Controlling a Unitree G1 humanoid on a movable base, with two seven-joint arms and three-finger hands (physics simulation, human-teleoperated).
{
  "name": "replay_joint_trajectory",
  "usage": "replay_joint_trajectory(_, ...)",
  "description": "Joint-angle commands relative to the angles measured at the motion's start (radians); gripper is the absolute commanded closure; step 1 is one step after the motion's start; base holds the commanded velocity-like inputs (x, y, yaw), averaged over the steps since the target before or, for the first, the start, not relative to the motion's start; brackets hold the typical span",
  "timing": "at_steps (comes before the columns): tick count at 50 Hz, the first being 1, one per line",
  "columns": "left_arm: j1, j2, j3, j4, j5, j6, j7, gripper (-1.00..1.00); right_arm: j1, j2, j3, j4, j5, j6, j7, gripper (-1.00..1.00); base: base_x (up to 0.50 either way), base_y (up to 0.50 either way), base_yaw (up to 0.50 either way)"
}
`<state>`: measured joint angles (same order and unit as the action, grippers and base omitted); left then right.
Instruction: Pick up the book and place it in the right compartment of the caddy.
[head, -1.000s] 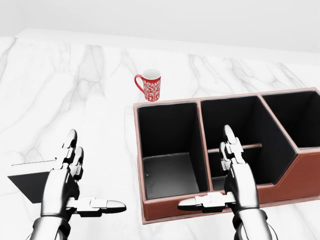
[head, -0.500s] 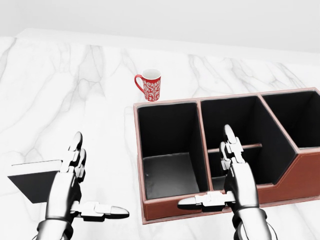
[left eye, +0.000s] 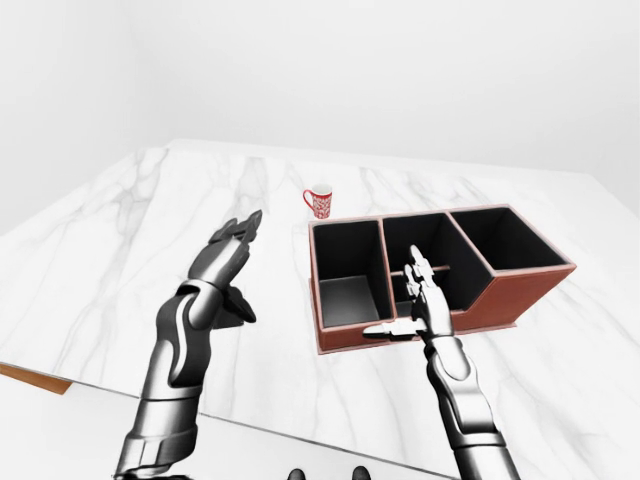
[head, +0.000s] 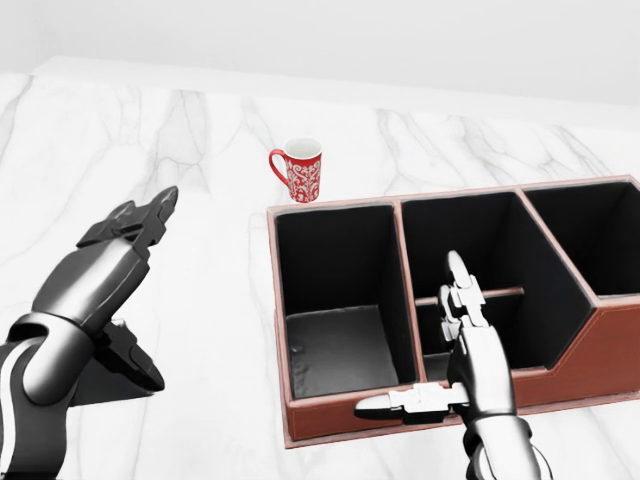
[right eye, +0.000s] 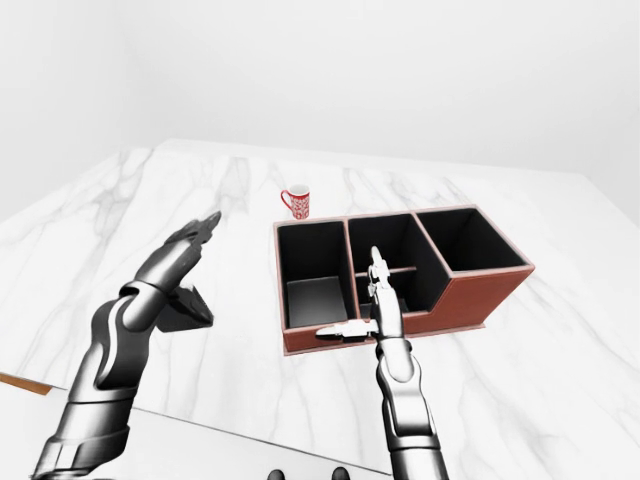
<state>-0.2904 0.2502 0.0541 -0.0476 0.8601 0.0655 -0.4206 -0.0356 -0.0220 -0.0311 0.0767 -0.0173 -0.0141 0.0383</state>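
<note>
Left hand (head: 120, 245) is raised above the marble table (head: 200, 150), its fingers (head: 160, 205) stretched out and apart, gripping nothing. Its forearm hides most of the book (right eye: 185, 308), a dark slab standing upright on the table at the near left, well apart from the caddy; in the head view only a dark corner shows under the wrist, and in the right-eye view a little more of it shows beside the arm. Whether the hand touches the book cannot be told; it appears lifted clear.

Right hand (head: 465, 350) hangs over the near edge of the caddy (head: 340, 425), also open and holding nothing, with 2 fingers pointing to the far side and the thumb (head: 395, 405) stuck out to the left across the caddy's near wall. It covers part of the middle compartment and the low divider inside it, so the floor there is hard to make out.

Reddish-brown outside and black inside, the caddy has 3 compartments side by side. Its left compartment shows a grey floor; the right compartment (head: 595, 235) is cut off by the right edge of the head view but appears whole in the eye views, with nothing seen inside it.

Beyond the caddy's far left corner stands a red patterned mug (head: 300, 170), upright, handle to the left, near but not touching the caddy.
</note>
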Motion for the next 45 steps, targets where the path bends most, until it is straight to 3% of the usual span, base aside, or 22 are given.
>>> replay_joint_trajectory(1, -0.244, 0.136, 0.039, 0.233, 0.319, -0.077, -0.178, -1.00, -0.001, 0.000, 0.000, 0.006, 0.000, -0.002, 0.001, -1.00, 0.00, 0.00, 0.00)
replay_joint_trajectory(3, -0.269, 0.159, 0.039, 0.308, 0.348, -0.104, -0.232, -1.00, -0.001, 0.000, 0.000, 0.005, 0.001, -0.002, 0.002, -1.00, 0.00, 0.00, 0.00)
replay_joint_trajectory(4, -0.262, 0.185, 0.031, 0.343, 0.393, -0.087, -0.277, -1.00, -0.001, 0.000, -0.001, 0.005, 0.002, -0.001, 0.002, -1.00, 0.00, 0.00, 0.00)
replay_joint_trajectory(5, -0.248, 0.204, 0.026, 0.352, 0.420, -0.123, -0.277, -1.00, -0.002, 0.000, 0.000, 0.006, 0.001, -0.002, 0.001, -1.00, 0.00, 0.00, 0.00)
replay_joint_trajectory(7, -0.243, 0.228, 0.036, 0.363, 0.464, -0.153, -0.277, -1.00, -0.002, -0.001, 0.000, 0.008, 0.000, -0.003, 0.000, -1.00, 0.00, 0.00, 0.00)
replay_joint_trajectory(8, -0.245, 0.253, 0.042, 0.349, 0.484, -0.153, -0.277, -1.00, -0.002, 0.000, 0.000, 0.009, 0.000, -0.004, 0.000, -1.00, 0.00, 0.00, 0.00)
replay_joint_trajectory(13, -0.310, 0.276, 0.058, 0.414, 0.548, -0.153, -0.277, -1.00, 0.000, -0.001, 0.001, 0.007, -0.001, -0.005, 0.000, -1.00, 0.00, 0.00, 0.00)
replay_joint_trajectory(22, -0.394, 0.287, 0.062, 0.494, 0.554, -0.153, -0.277, -1.00, 0.000, 0.000, 0.000, -0.003, 0.001, 0.006, 0.000, -1.00, 0.00, 0.00, 0.00)
replay_joint_trajectory(35, -0.419, 0.262, 0.038, 0.619, 0.534, -0.153, -0.277, -1.00, 0.001, 0.000, 0.000, -0.002, 0.001, 0.003, 0.001, -1.00, 0.00, 0.00, 0.00)
replay_joint_trajectory(45, -0.436, 0.231, 0.002, 0.822, 0.458, -0.143, -0.277, -1.00, -0.002, -0.001, 0.000, 0.008, 0.000, -0.002, 0.000, -1.00, 0.00, 0.00, 0.00)
